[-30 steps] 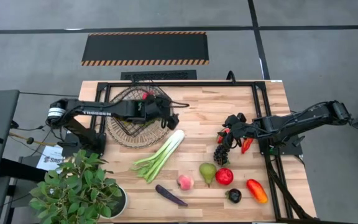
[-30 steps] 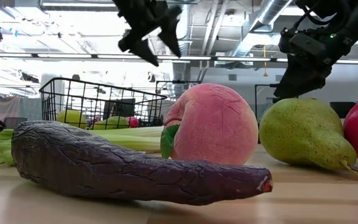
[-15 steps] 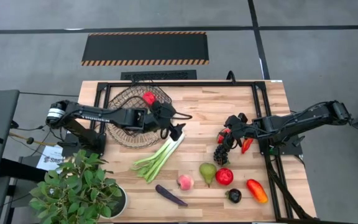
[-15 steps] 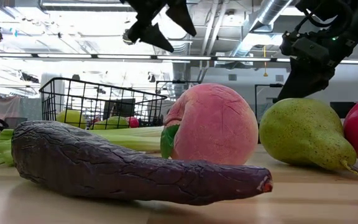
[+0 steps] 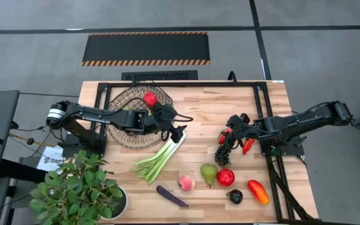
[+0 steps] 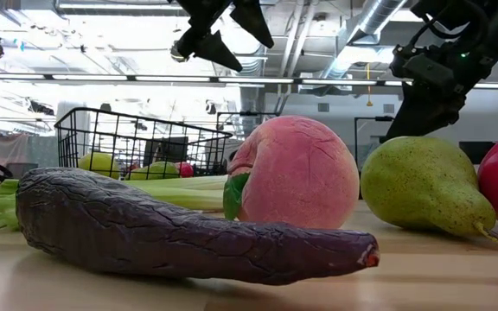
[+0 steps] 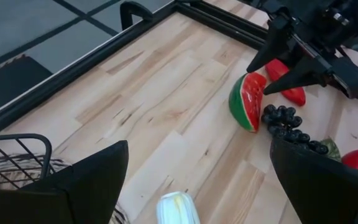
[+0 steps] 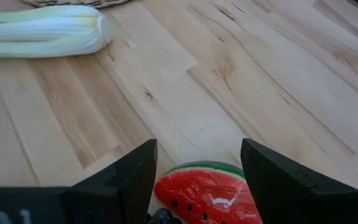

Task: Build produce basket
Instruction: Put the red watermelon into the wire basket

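The wire basket point(image 5: 127, 122) stands at the table's far left with a red apple point(image 5: 149, 99) in it. The leek point(image 5: 161, 155) lies slantwise beside it, flat on the wood. My left gripper point(image 5: 175, 128) hangs open in the air above the leek's white end point(image 7: 178, 208), touching nothing. My right gripper point(image 5: 229, 136) is open and tipped down over the watermelon slice point(image 8: 210, 193), with a finger on either side above it and apart from it. Dark grapes point(image 5: 220, 153) and a red chilli point(image 5: 248, 145) lie next to the slice.
Near the front edge lie a green pear point(image 5: 208, 173), a red apple point(image 5: 225, 177), a peach point(image 5: 186, 182), an aubergine point(image 5: 171, 196) and an orange pepper point(image 5: 258, 191). A potted plant point(image 5: 77, 190) stands at the near left corner. A black frame point(image 5: 186, 83) runs round the table.
My left gripper has swung from over the basket's right rim toward the table's near edge and stopped above the leek's white end, tipping up a little. It stays open. The red apple in the basket, partly covered by the arm before, shows more now.
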{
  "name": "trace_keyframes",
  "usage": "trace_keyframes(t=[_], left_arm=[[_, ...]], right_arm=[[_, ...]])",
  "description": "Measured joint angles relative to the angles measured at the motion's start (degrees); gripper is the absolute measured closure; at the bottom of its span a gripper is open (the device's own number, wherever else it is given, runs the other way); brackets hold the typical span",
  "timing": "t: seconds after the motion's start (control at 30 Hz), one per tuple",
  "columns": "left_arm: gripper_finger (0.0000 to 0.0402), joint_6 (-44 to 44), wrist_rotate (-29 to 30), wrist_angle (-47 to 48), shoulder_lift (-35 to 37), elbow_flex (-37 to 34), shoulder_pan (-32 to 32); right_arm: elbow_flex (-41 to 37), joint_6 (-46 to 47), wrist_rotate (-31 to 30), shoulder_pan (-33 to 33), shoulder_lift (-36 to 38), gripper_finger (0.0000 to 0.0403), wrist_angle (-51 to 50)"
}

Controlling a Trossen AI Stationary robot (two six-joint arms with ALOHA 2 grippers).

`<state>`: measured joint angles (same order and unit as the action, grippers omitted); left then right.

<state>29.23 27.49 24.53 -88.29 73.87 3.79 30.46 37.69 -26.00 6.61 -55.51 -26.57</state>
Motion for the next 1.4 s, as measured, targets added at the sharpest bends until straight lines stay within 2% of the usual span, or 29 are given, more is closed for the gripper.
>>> trace_keyframes(t=[0.27,1.4], left_arm=[[0.0025,2.07,-0.68,-0.02,0.00,-0.02,0.46],[0.0025,0.55,-1.53,0.41,-0.02,-0.02,2.01]], right_arm=[[0.00,-0.43,-0.09,0.00,0.00,0.0148,0.02],[0.00,-0.17,0.61,0.00,0.00,0.0148,0.09]])
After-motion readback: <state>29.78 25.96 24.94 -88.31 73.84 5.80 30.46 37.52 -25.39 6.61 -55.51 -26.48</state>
